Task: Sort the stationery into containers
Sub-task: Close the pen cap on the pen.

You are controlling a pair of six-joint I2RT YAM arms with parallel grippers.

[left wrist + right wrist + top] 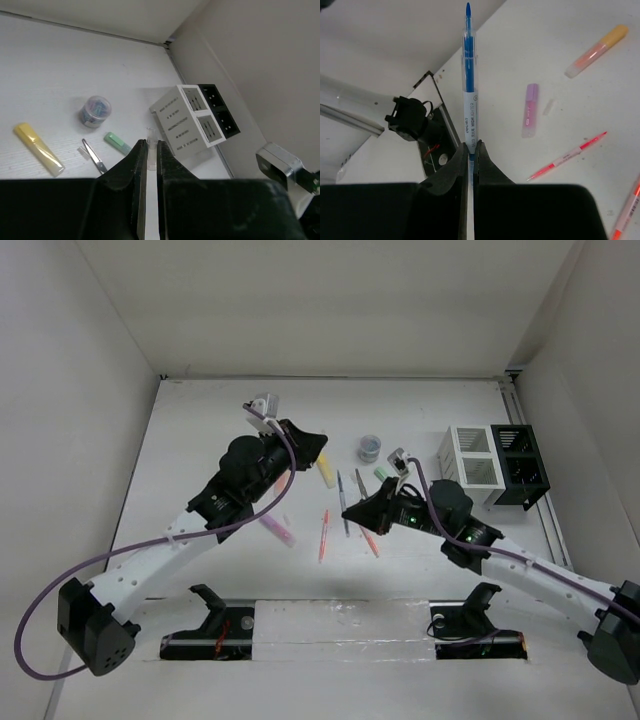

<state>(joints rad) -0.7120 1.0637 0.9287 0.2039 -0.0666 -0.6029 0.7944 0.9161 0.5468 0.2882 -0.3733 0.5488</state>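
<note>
My left gripper [303,439] [150,145] is shut on a small clear cap-like piece [151,149], held above the table's middle. Below it lie a yellow highlighter [38,149] [325,470], silver-grey scissors [93,156] [360,483], a green highlighter [118,143] [383,472] and the grey round roll [95,111] [370,448]. My right gripper [352,511] [470,145] is shut on the end of a blue highlighter pen [469,75]. The white container [470,455] [187,120] and the black container [520,468] [218,111] stand together at the right.
A purple highlighter [530,110] [277,530], an orange highlighter [596,51] and two orange-red pens [567,156] [323,533] [368,538] lie on the table between the arms. White walls close in the left, back and right sides.
</note>
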